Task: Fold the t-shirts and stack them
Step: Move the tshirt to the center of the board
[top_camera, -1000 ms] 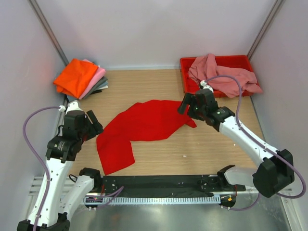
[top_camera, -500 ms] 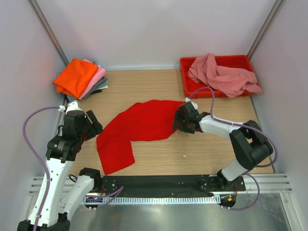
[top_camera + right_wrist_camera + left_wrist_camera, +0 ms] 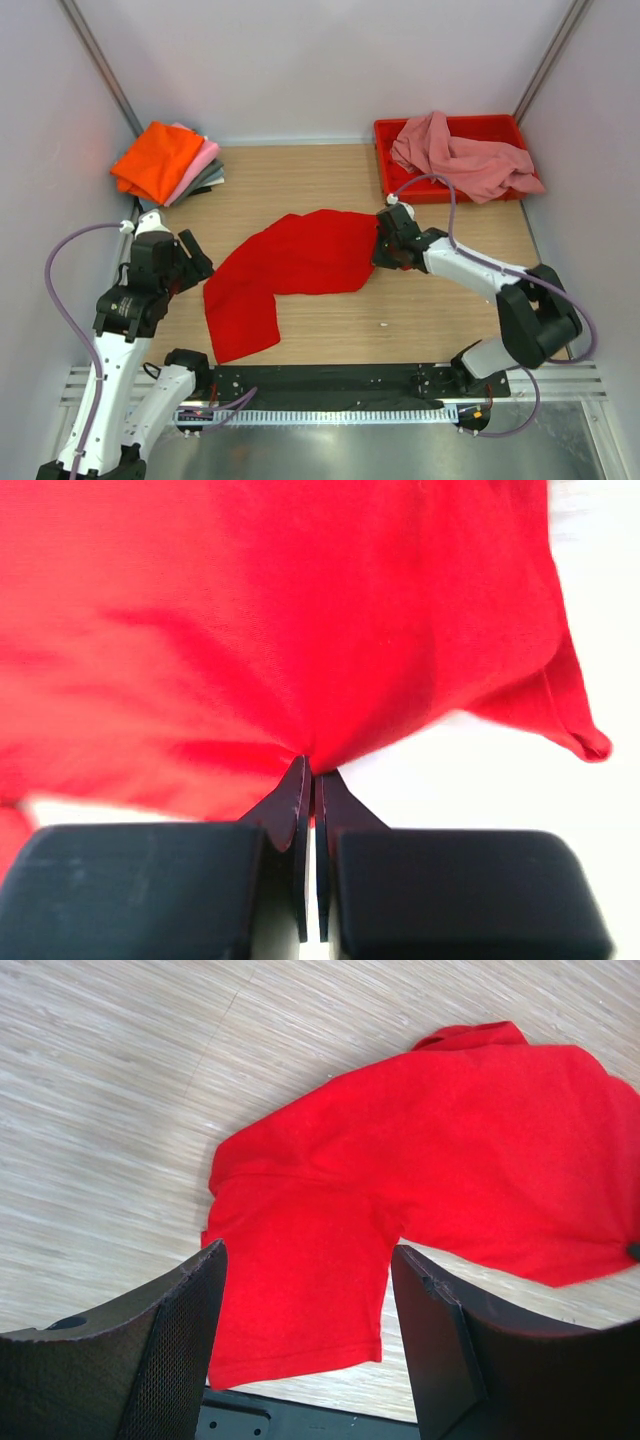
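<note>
A bright red t-shirt (image 3: 290, 265) lies spread and crumpled on the wooden table. My right gripper (image 3: 385, 252) is shut on its right edge, where the cloth (image 3: 300, 660) puckers into the pinched fingertips. My left gripper (image 3: 305, 1300) hovers open above the shirt's lower left flap (image 3: 290, 1300), holding nothing. A dusty pink t-shirt (image 3: 460, 160) is heaped in the red tray (image 3: 395, 130). Folded orange, light pink and grey t-shirts (image 3: 165, 160) are stacked at the back left.
Side walls close in the table on the left and right. A black rail (image 3: 330, 385) runs along the near edge by the arm bases.
My right gripper came down from above the shirt onto its right edge and closed on the cloth. The left arm stayed put.
</note>
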